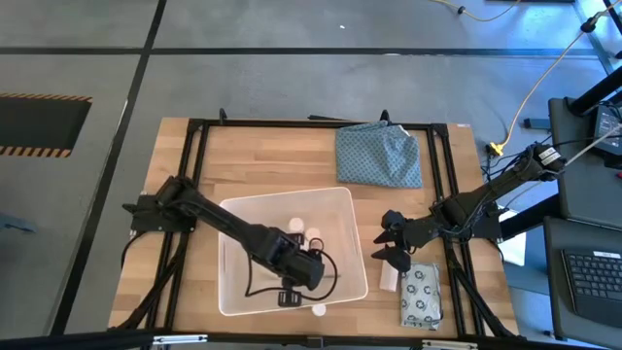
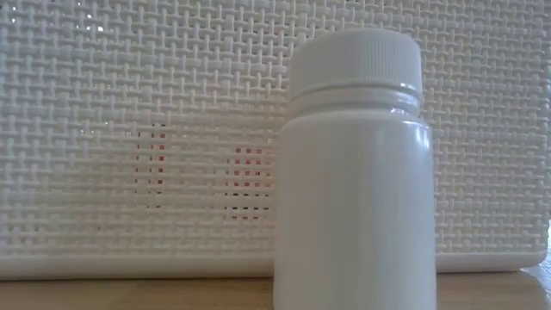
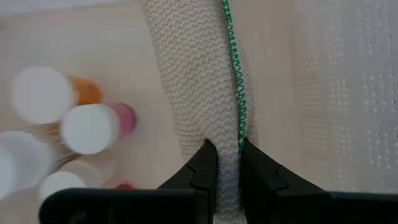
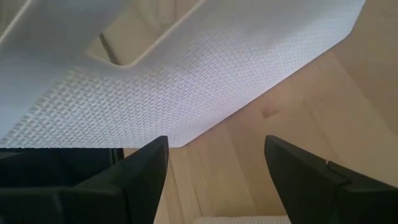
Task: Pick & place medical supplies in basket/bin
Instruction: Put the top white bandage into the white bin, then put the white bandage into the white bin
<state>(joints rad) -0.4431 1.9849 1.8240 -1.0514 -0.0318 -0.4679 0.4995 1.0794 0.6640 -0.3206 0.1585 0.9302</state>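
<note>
The white bin (image 1: 233,219) stands mid-table, and my left arm reaches down into it. My left gripper (image 3: 227,163) is shut on a beige knit bandage strip (image 3: 199,68) with a green stitched edge. Below it in the bin stand white-capped bottles (image 3: 90,127), one with an orange body and one with a pink body. My right gripper (image 1: 394,245) hovers open to the right of the bin, its fingers (image 4: 146,171) beside the bin's mesh wall (image 4: 205,81). A grey-white printed packet (image 1: 423,295) lies flat at the near right. A white bottle (image 2: 353,172) stands on the table before the bin's near wall. My left gripper pinches the bandage strip between its two fingers, at the stretch beside the green stitched edge (image 3: 239,134). The fingers come from above, pointing steeply down, and lie along the strip. The strip runs on below the fingers into the bin. I cannot tell whether it is one layer or several.
A blue-green patterned cloth (image 1: 379,156) lies at the far right of the table. A small white item (image 1: 389,277) lies between the bin and the packet. A black frame (image 1: 194,146) borders the wooden table top. Bare wood shows behind the bin.
</note>
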